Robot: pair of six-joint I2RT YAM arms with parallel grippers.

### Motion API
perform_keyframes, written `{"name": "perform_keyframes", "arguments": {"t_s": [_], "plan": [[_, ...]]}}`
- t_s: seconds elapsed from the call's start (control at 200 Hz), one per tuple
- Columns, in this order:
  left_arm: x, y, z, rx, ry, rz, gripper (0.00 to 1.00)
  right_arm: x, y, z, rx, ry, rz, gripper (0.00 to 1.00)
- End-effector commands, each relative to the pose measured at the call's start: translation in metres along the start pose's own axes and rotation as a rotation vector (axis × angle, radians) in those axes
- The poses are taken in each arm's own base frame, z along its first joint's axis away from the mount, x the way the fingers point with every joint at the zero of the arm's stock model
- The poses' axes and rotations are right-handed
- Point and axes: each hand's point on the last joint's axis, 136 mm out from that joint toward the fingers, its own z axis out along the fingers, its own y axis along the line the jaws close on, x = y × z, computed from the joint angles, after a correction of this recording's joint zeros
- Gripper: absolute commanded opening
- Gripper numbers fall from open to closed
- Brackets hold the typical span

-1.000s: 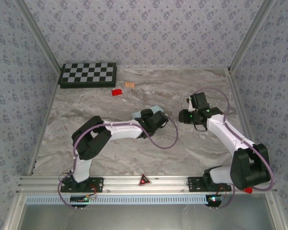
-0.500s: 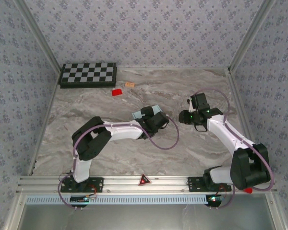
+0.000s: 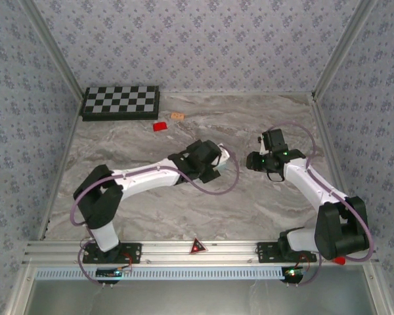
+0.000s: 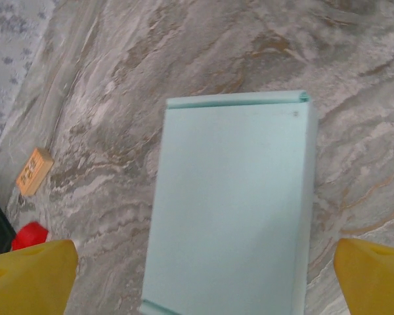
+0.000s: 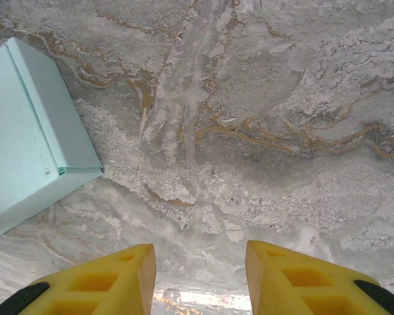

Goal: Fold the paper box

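Paper box [image 4: 230, 203] flat on table [image 4: 184, 52], side edges clear w/in spread left gripper [image 4: 200, 279]

A marbled grey-and-tan tabletop [image 3: 184, 210] is closed in on three sides. Pale wallpaper with a small blue-grey flower print covers the back wall [image 3: 203, 39] and the side walls [image 3: 20, 131]. Silver metal posts [image 3: 51, 49] slant up from the far corners. A ribbed metal rail [image 3: 203, 249] lines the near edge. The light is soft and even.
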Motion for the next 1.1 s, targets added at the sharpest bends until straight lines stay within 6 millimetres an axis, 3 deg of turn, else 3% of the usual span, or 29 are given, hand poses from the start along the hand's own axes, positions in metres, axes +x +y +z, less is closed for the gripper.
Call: {"name": "perform_keyframes", "arguments": {"t_s": [0.0,0.305,0.63,0.86,0.979,1.094], "plan": [[0.012,0.022,-0.013,0.013,0.011,-0.173,1.0,-0.003,-0.014,0.0,0.064,-0.029,0.014,0.42],[0.071,0.101,-0.03,-0.116,0.055,-0.494,0.99,-0.016,-0.055,-0.009,0.299,-0.11,0.007,0.43],[0.168,0.177,-0.059,-0.394,0.132,-0.714,0.99,-0.029,-0.09,-0.013,0.401,-0.237,0.016,0.48],[0.231,0.207,-0.07,-0.56,0.125,-0.89,1.0,-0.039,-0.106,-0.009,0.346,-0.319,0.066,0.51],[0.248,0.209,-0.062,-0.553,0.084,-0.91,0.99,-0.045,-0.112,-0.008,0.327,-0.349,0.066,0.54],[0.25,0.211,-0.054,-0.484,0.001,-0.927,0.99,-0.05,-0.115,-0.004,0.284,-0.381,0.066,0.56]]}}
